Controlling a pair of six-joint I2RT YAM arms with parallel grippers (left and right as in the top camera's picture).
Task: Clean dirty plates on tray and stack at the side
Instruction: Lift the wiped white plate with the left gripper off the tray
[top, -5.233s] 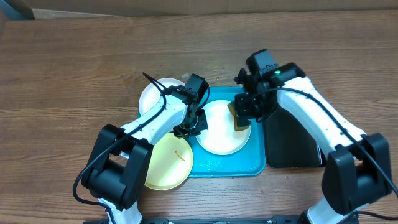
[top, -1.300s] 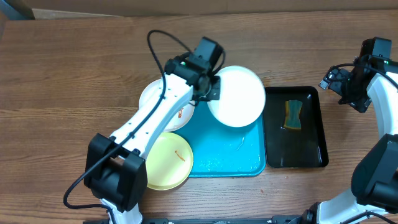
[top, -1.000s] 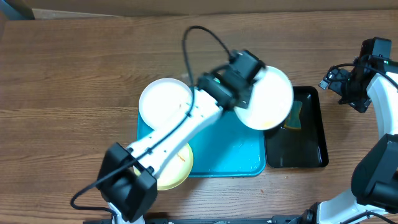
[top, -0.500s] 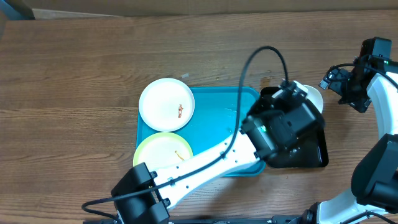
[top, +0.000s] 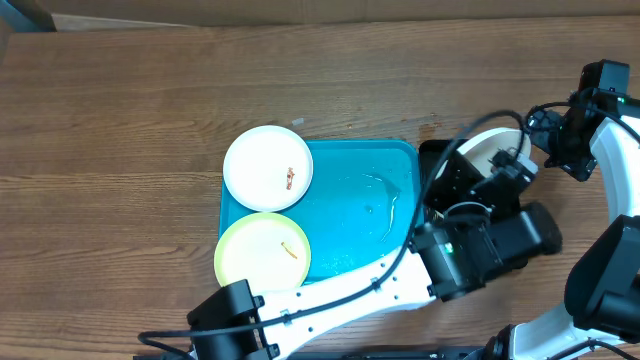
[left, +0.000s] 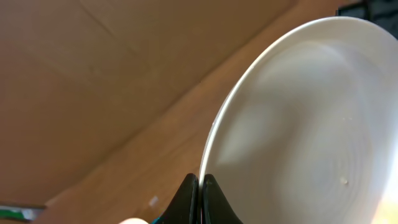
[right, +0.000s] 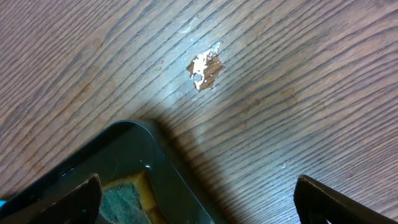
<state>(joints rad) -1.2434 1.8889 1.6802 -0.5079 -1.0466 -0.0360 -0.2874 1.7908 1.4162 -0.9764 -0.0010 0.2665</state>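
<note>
My left arm (top: 350, 290) and right arm (top: 612, 150): white shells between blocky black joints, thin black cable (top: 450, 155) looping off the wrist, small green light (top: 447, 247), black fingers (left: 188, 198).

We list:
- Left arm (top: 350, 285), white and black: stretched low and rightward, wrist raised.
- Left gripper (left: 199, 185): jaws clamped on the rim of a white round plate (left: 298, 124).
- Right arm (top: 612, 150): folded at the right edge.
- Right gripper (right: 198, 186): jaws spread wide, empty.
</note>
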